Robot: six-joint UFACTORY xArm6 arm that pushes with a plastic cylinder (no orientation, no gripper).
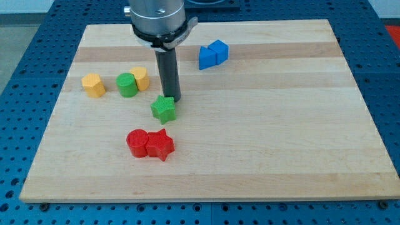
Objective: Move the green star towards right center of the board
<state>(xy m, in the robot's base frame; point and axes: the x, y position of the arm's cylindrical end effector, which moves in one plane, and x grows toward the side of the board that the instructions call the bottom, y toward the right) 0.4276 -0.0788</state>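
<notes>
The green star [164, 109] lies on the wooden board [262, 125], left of the middle. My tip [173, 100] stands just above and to the right of the star, touching or almost touching its top right edge. The rod rises straight from there to the arm's grey mount [159, 19] at the view's top.
A red cylinder [137, 142] and a red star [160, 144] sit together below the green star. A yellow block [94, 85], a green cylinder [127, 84] and another yellow block [141, 78] stand in a row at the left. Two blue blocks [213, 54] sit at the top centre.
</notes>
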